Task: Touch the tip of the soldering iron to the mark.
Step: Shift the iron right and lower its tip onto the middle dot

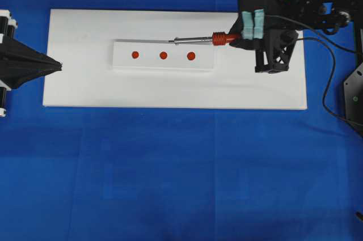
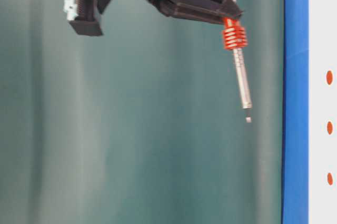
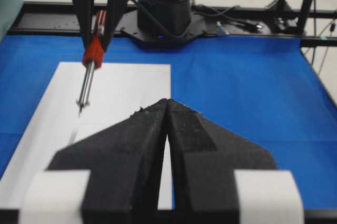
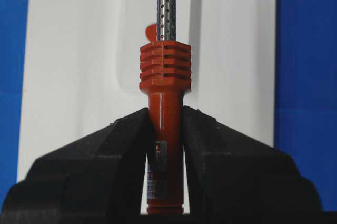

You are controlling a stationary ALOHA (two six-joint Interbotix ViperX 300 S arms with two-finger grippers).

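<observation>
My right gripper [image 1: 233,38] [image 4: 165,116] is shut on the red-orange handle of the soldering iron [image 1: 204,39] [image 4: 164,71]. The silver shaft points left, and the tip [image 1: 171,41] [image 2: 248,120] [image 3: 80,110] hangs in the air over the far edge of a white strip [image 1: 153,65]. Three red marks lie in a row on that strip: left [image 1: 135,55], middle [image 1: 163,55], right [image 1: 191,55]. The tip touches none of them. One mark [image 4: 151,31] peeks out beside the shaft. My left gripper [image 1: 57,66] [image 3: 167,101] is shut and empty at the board's left edge.
The strip lies on a white board [image 1: 255,91] on blue cloth [image 1: 181,167]. The iron's black cord [image 1: 328,82] loops down to the right of the board. The right arm's base and black frame [image 3: 163,8] stand beyond the board's far end.
</observation>
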